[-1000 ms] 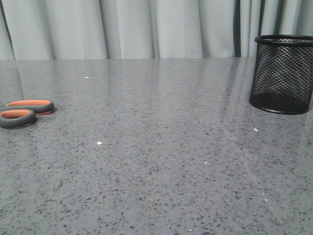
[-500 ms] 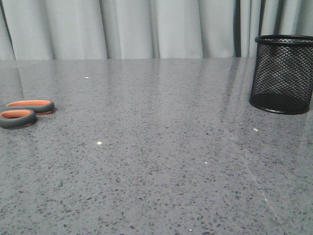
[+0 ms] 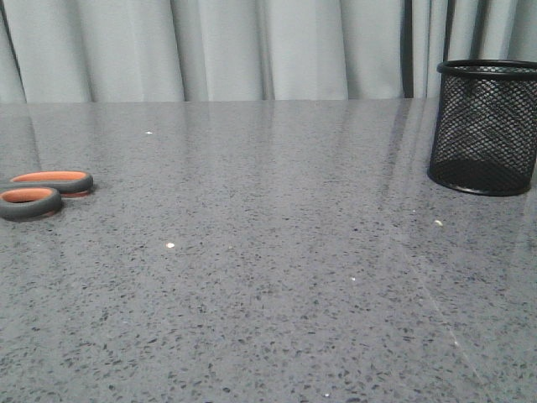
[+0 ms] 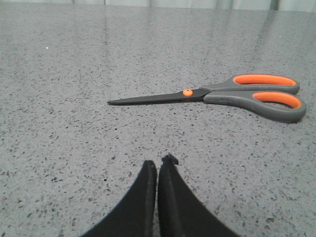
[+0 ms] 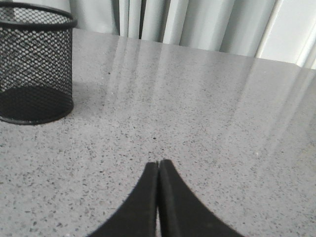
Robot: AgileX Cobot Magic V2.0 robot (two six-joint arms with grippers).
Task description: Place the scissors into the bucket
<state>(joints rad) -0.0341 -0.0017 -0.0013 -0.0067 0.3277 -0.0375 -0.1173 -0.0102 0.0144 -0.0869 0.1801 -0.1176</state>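
Observation:
The scissors (image 3: 42,191) lie flat at the table's left edge in the front view, where only their grey, orange-lined handle loops show. The left wrist view shows the whole scissors (image 4: 217,94), blades closed, with an orange pivot. My left gripper (image 4: 158,165) is shut and empty, a short way from the blades. The black wire-mesh bucket (image 3: 485,126) stands upright at the far right. It also shows in the right wrist view (image 5: 34,64). My right gripper (image 5: 158,165) is shut and empty, apart from the bucket. Neither gripper shows in the front view.
The grey speckled table (image 3: 268,252) runs back to pale grey curtains (image 3: 252,46). A few small white specks (image 3: 170,245) lie on the tabletop.

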